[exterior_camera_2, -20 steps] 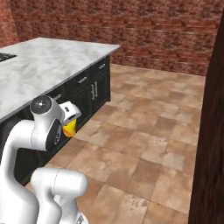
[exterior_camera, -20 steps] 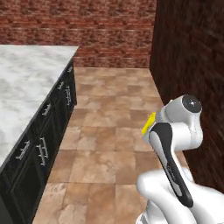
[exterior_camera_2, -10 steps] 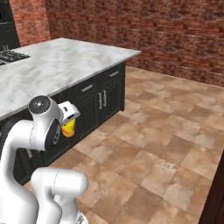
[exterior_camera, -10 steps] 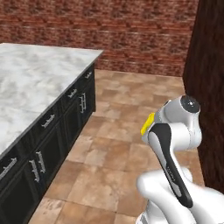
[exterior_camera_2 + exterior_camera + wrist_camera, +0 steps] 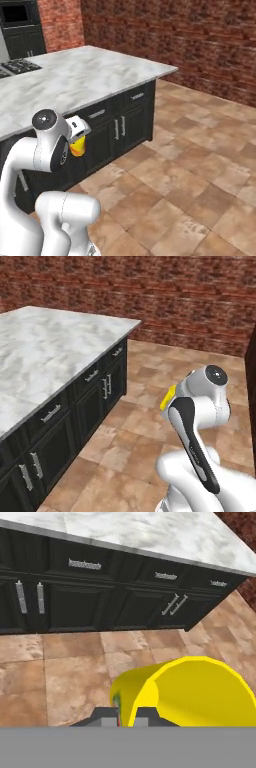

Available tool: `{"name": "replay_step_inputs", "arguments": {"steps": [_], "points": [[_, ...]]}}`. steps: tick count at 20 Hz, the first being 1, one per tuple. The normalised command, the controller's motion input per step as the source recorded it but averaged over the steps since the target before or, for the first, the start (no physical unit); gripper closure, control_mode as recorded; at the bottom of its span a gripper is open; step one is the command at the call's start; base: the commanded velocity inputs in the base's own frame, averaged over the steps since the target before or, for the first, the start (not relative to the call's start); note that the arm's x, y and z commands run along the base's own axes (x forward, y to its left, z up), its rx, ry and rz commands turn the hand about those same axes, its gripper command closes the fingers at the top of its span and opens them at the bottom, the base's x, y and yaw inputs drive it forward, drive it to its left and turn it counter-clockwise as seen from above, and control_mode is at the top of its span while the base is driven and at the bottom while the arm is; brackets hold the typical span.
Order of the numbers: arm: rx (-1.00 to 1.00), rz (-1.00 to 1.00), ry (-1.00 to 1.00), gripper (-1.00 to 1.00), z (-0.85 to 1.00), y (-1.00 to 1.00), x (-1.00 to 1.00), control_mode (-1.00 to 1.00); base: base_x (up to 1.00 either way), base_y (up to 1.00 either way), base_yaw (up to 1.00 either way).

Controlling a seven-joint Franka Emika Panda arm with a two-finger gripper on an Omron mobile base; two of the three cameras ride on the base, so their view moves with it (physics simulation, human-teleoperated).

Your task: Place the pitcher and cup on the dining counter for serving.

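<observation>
The yellow cup [image 5: 192,693] hangs in my gripper [image 5: 127,714], which is shut on its rim, with the cup's open mouth facing the hand camera. From the right base view the cup [image 5: 77,149] hangs under the white hand, in front of the black cabinets. A yellow edge of the cup [image 5: 167,398] peeks out beside my forearm in the left base view. The dining counter [image 5: 50,351], white marble on black cabinets, lies to my left and ahead [image 5: 90,70] [image 5: 150,532], apart from the cup. The pitcher is out of view.
Black cabinet doors and drawers with silver handles [image 5: 75,597] face me across the tile floor [image 5: 190,165]. A gas cooktop [image 5: 15,66] sits at the counter's far end. A red brick wall [image 5: 175,301] closes the back.
The whole picture has shifted in both base views, so the base has moved: the counter now reaches further across the frames. The cup stays held in the shut gripper.
</observation>
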Motion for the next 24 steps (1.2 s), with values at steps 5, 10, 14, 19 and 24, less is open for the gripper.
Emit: {"name": "replay_step_inputs", "arguments": {"steps": [5,10,14,19,24], "points": [[0.0,0.0,0.0,1.0,0.0,0.0,0.0,1.0,1.0,-0.72,0.32],[0.0,0.0,0.0,1.0,0.0,0.0,0.0,1.0,1.0,-0.72,0.32],[0.0,0.0,0.0,1.0,0.0,0.0,0.0,1.0,1.0,-0.76,0.33],[0.0,0.0,0.0,1.0,0.0,0.0,0.0,1.0,1.0,-0.78,0.33],[0.0,0.0,0.0,1.0,0.0,0.0,0.0,1.0,1.0,-0.79,0.34]]}}
